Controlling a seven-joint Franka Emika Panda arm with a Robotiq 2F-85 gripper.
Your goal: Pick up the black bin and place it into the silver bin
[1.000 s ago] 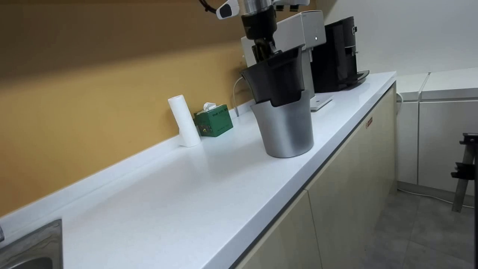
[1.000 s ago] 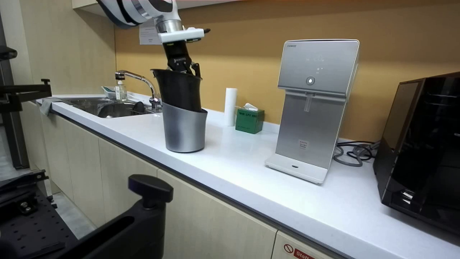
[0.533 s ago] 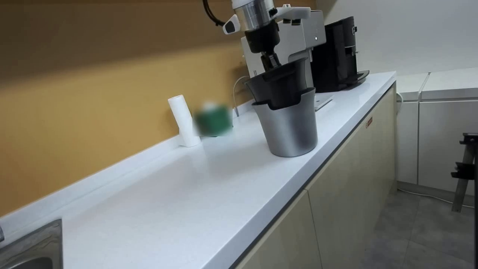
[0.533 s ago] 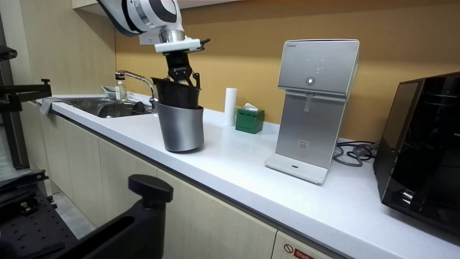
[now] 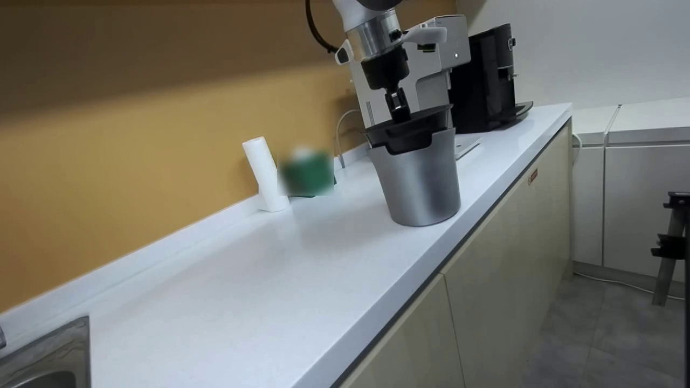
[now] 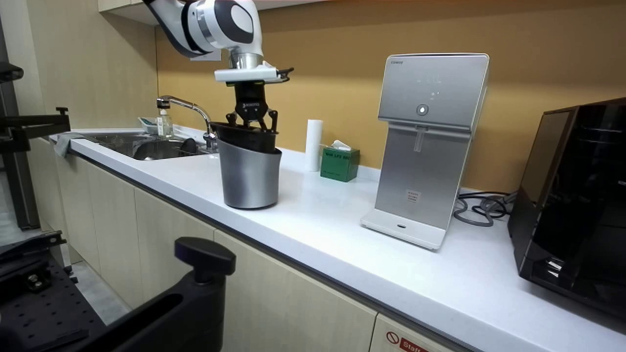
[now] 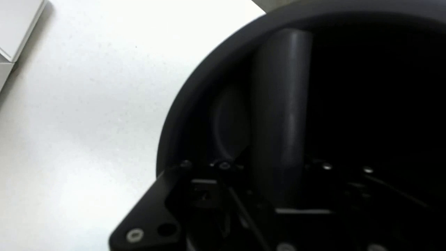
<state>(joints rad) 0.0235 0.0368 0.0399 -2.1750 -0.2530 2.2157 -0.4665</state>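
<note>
Find the black bin (image 6: pixel 244 139) nested in the silver bin (image 6: pixel 250 177) on the white counter (image 6: pixel 337 210), showing only its upper part. Points mouth-up to 12 o'clock in an exterior view, near upright along its long axis. Looks dull black with a wide, rounded rim; in the wrist view, shows a thick inner ridge from about 11 o'clock. Takes in the gripper (image 6: pixel 252 125) at 12 o'clock, with linkages spread but tips hidden: cannot tell how far parted, nor whether gripping anything.
</note>
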